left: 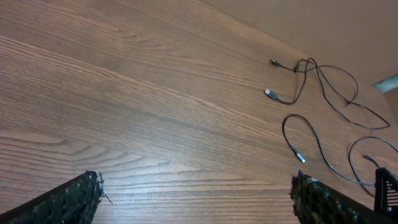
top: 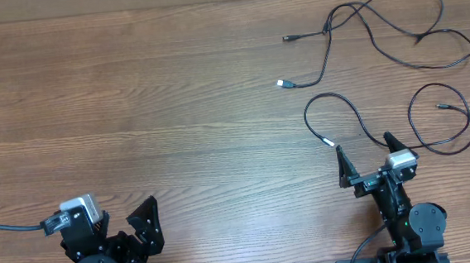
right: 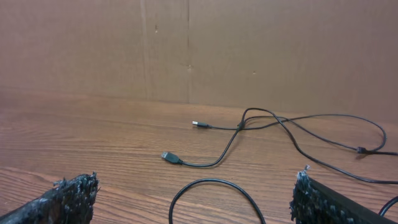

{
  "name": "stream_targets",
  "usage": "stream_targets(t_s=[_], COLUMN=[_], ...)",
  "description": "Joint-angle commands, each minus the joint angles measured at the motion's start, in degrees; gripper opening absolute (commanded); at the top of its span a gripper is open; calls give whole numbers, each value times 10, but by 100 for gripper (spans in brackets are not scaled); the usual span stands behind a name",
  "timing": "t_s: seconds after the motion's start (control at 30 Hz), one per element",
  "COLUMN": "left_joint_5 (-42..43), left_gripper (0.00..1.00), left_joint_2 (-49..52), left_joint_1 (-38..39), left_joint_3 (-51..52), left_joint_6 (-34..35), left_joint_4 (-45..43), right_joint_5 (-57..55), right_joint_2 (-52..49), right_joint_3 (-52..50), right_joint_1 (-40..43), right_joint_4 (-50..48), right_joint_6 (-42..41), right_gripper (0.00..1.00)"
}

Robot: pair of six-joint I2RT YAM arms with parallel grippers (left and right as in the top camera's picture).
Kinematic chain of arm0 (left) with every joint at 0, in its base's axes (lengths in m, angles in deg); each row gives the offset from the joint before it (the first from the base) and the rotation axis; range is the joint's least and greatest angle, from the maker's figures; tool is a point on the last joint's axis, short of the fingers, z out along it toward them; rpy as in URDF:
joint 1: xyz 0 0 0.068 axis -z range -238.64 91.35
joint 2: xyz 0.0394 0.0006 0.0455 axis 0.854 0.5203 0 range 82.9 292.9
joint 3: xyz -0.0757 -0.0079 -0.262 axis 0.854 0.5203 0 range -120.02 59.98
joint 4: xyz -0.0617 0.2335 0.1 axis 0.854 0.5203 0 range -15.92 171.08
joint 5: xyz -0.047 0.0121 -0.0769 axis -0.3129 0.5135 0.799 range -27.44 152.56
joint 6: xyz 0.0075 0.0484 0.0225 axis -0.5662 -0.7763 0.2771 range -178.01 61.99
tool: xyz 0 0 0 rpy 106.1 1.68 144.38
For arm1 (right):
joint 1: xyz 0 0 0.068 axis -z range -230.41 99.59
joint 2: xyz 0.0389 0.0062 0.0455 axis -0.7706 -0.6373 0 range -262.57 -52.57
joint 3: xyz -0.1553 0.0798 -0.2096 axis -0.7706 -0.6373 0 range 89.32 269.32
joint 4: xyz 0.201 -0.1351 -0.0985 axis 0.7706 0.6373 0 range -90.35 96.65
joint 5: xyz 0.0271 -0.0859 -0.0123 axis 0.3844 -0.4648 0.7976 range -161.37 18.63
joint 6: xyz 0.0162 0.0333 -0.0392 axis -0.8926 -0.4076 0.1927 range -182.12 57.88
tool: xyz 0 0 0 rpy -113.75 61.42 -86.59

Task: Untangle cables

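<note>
Toward 2 o'clock on the surface, the far cable and near cable are lying apart, seemingly untangled, likely explaining why the left claw and right claw are sitting wide open, gripping nothing.

wooden table, brown cardboard wall

The wooden table is bare from its left edge through the middle, giving wide room to pass. Toward the far right corner the upper cable sprawls in loops. The lower cable curls just ahead of the right gripper, crossing any straight reach forward.
</note>
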Motion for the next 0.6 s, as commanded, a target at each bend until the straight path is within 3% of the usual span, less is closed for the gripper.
stream_targets(t_s=[0.0, 0.4, 0.57], left_joint_5=[-10, -7, 31], left_gripper=[99, 100, 100], left_joint_2=[-4, -4, -4], left_joint_1=[4, 4, -11], left_joint_3=[2, 2, 2], left_joint_6=[9, 9, 9], left_joint_4=[-2, 28, 42], right_joint_5=[0, 0, 0], right_joint_2=[6, 6, 6], right_joint_3=[-6, -6, -6], right_joint_1=[-3, -3, -3], right_joint_4=[-4, -4, -4], right_joint_6=[-4, -4, -4], right_gripper=[100, 100, 100])
